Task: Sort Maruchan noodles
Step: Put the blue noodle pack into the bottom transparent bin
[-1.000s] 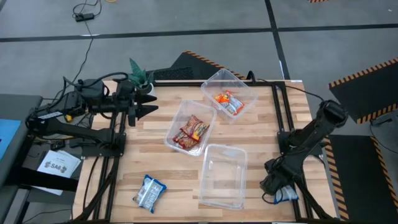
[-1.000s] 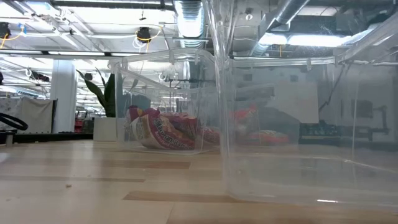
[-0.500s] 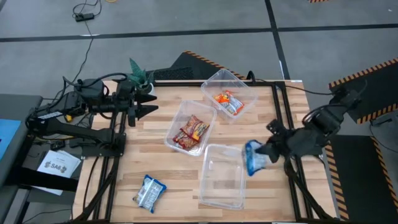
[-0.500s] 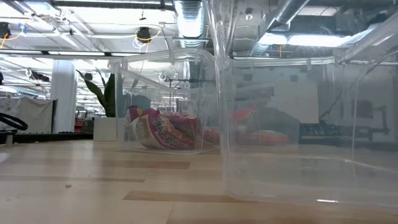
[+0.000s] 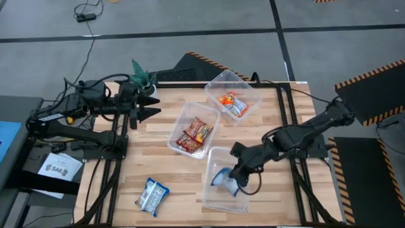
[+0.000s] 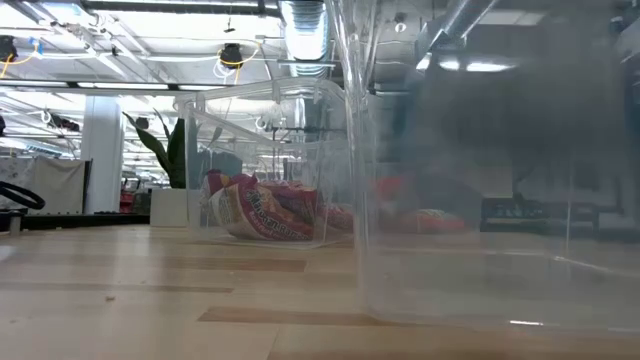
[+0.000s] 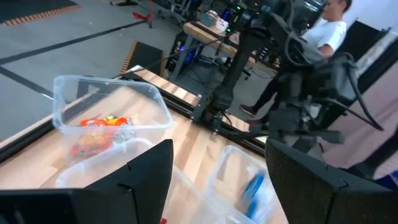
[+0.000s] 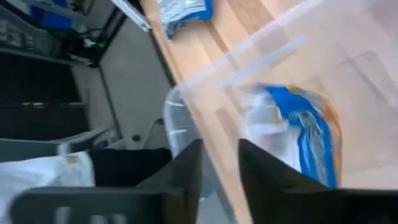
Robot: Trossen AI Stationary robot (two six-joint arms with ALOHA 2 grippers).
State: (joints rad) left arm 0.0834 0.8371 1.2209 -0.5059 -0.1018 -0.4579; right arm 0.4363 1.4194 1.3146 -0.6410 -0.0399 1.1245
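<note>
My right gripper (image 5: 238, 176) (image 8: 219, 171) reaches from the table's right side over the near clear tub (image 5: 226, 155), fingers open. A blue-and-white noodle packet (image 5: 222, 179) (image 8: 305, 140) (image 7: 255, 186) sits inside that tub just beyond the fingers, not between them. A second blue-and-white packet (image 5: 152, 195) (image 8: 185, 9) lies flat on the table near its near-left corner. The red-and-yellow packets (image 5: 195, 133) (image 6: 262, 210) lie in the middle tub. The orange-and-white packets (image 5: 231, 103) (image 7: 99, 130) lie in the far tub. My left gripper (image 5: 149, 105) (image 7: 217, 180) waits open near the far-left corner.
A small green plant (image 5: 142, 76) stands at the far-left corner beside the left gripper. Three clear tubs run slantwise across the table's middle. Bare wood (image 5: 171, 171) lies between the near tub and the loose packet. A person (image 7: 326, 25) stands beyond the table's right side.
My right gripper rose from the table's near-right part with a blue-and-white packet hanging from it, then swung toward the table's left and dipped over the near tub. The packet, held beside the tub's right rim half a second ago, is now inside the tub, clear of the fingers.
</note>
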